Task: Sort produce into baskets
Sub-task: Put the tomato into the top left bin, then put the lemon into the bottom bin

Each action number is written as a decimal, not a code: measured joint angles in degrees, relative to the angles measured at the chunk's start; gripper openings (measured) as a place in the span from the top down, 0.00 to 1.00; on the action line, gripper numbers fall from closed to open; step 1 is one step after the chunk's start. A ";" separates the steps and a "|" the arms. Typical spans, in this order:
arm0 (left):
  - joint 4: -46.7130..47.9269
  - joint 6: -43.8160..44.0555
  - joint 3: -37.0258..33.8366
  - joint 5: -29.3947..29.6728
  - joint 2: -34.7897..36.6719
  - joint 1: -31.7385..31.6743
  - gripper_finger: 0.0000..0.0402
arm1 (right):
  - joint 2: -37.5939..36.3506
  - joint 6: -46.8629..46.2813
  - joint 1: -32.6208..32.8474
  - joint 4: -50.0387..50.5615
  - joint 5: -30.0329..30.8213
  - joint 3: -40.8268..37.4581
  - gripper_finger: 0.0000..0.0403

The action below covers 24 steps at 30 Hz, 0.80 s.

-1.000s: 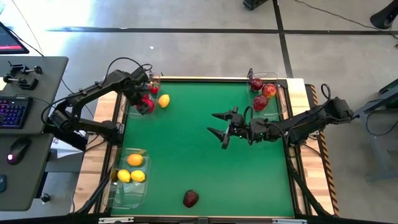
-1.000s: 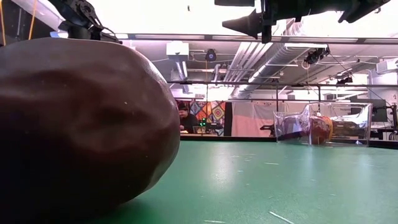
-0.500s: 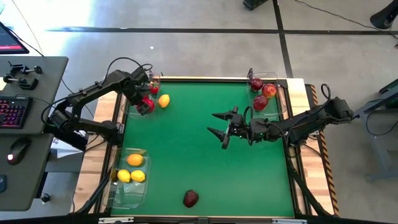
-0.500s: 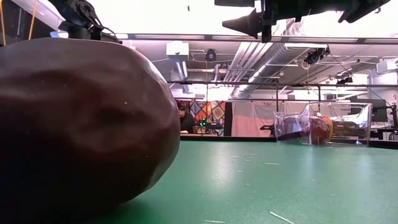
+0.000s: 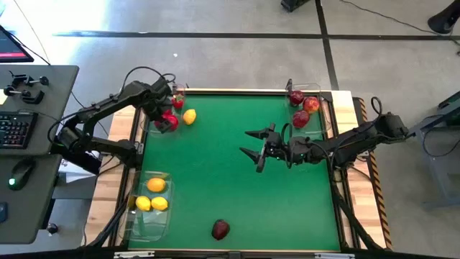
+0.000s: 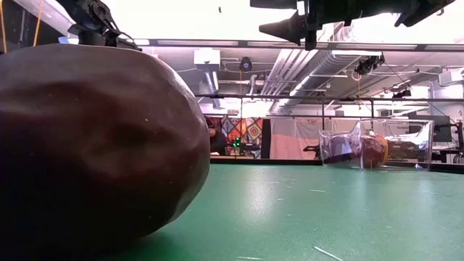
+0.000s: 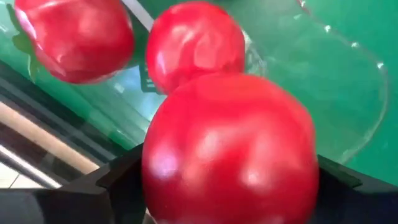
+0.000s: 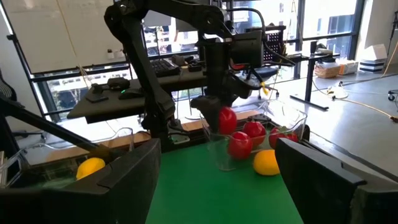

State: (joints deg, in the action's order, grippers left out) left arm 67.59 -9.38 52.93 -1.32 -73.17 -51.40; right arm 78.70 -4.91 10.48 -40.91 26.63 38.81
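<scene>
- Produce nearest me: one dark red apple (image 5: 221,229) lies loose at the near edge of the bench (image 5: 215,180), well apart from every tray. It fills about the left half of the low view.
- Just beyond it on the left, the lemon tray (image 5: 136,224) holds three yellow-orange fruits.
- Mid-bench, the right gripper (image 5: 246,142) hovers with its jaws spread and nothing between them. It points away from the apple tray (image 5: 316,88) behind it. I judge this arm the nearer one to the stray apple, which lies toward the near edge from it.
- Farther off, the left gripper (image 5: 167,119) is releasing a small red fruit (image 7: 230,149) directly over the far-left tray (image 7: 348,81), where two more red ones sit. The coming move turns on that: the fruit needs only to drop straight down.
- A loose lemon (image 5: 189,116) lies on the bench just beside that tray, outside it.
- The fruit being released is still above the tray floor, and the clear walls are hard to trace.
</scene>
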 joint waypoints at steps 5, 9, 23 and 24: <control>0.36 -1.59 0.00 6.20 0.00 0.41 0.15 | 0.00 0.00 0.00 -0.01 0.00 0.00 0.24; 0.50 -1.64 0.00 7.39 0.00 0.57 0.07 | 0.00 0.02 0.00 0.00 0.00 0.00 0.24; 1.37 2.63 0.00 2.37 0.00 1.66 0.00 | 0.00 1.35 0.00 1.33 0.11 0.00 0.24; 1.50 1.75 0.00 2.15 0.00 2.19 0.00 | 0.00 1.41 0.00 1.30 0.17 0.00 0.24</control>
State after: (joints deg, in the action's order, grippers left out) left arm 69.09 -7.63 52.93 0.83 -73.17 -49.20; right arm 78.70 -3.50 10.48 -39.60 26.80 38.81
